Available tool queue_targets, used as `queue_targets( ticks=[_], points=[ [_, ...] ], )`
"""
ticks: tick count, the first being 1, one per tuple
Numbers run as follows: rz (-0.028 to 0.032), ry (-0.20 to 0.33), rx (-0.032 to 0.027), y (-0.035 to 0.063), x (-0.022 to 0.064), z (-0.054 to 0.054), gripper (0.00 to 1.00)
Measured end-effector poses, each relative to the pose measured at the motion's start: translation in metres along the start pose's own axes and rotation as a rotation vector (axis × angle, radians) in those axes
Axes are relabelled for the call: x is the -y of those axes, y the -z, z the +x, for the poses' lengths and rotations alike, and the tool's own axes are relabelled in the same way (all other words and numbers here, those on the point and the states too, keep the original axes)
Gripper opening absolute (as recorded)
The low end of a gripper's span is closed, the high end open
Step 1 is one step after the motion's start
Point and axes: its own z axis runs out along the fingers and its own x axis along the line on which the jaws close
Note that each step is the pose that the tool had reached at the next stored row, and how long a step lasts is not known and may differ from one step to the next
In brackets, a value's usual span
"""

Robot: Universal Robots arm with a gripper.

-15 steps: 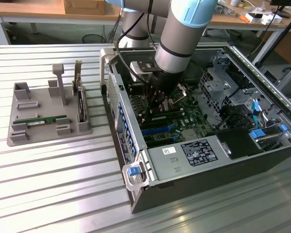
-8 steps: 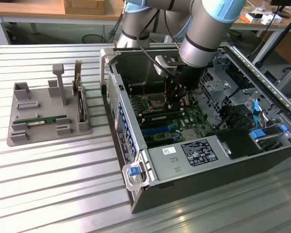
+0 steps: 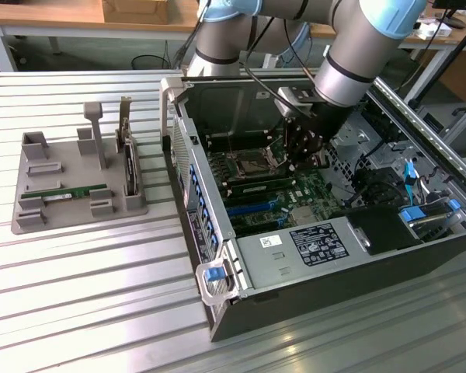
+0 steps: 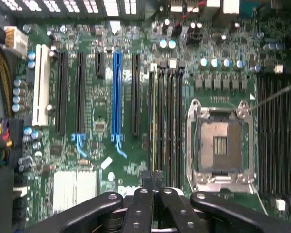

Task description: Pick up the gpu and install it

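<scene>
Exterior view: you're hovering the fingers (image 3: 304, 148), pressed together and empty, inside the computer case (image 3: 326, 249), while the gpu (image 3: 66, 193) is standing upright in the gray holder (image 3: 31, 221), well off toward the exterior view's left.

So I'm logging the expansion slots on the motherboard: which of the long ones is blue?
The blue slot is the one flanked by long black slots on both sides; the white slot sits further out, beyond those black ones.

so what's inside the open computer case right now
Inside the computer case lies a green motherboard with an empty CPU socket, black and blue expansion slots, and memory slots. The shut gripper hangs above it. The arm hides part of the case's far side.
</scene>
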Motion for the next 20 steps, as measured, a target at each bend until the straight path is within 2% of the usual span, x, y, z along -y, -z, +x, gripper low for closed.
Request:
queue_targets(
  ticks=[1,3,4,6,7,11,20],
  points=[
    [-0.0059,0.000,0.0001,0.0012,0.0093,0.000,0.10],
    [-0.0131,0.000,0.0003,0.0029,0.0223,0.000,0.10],
    [-0.0171,0.000,0.0006,0.0043,0.0327,0.001,0.10],
    [-0.0192,0.000,0.0008,0.0059,0.0439,0.001,0.10],
    [-0.0193,0.000,0.0005,0.0087,0.0451,0.001,0.10],
    [-0.0193,0.000,0.0007,0.0444,0.0416,0.001,0.10],
    [-0.0193,0.000,0.0008,0.0463,0.0414,0.001,0.10]
  ],
)
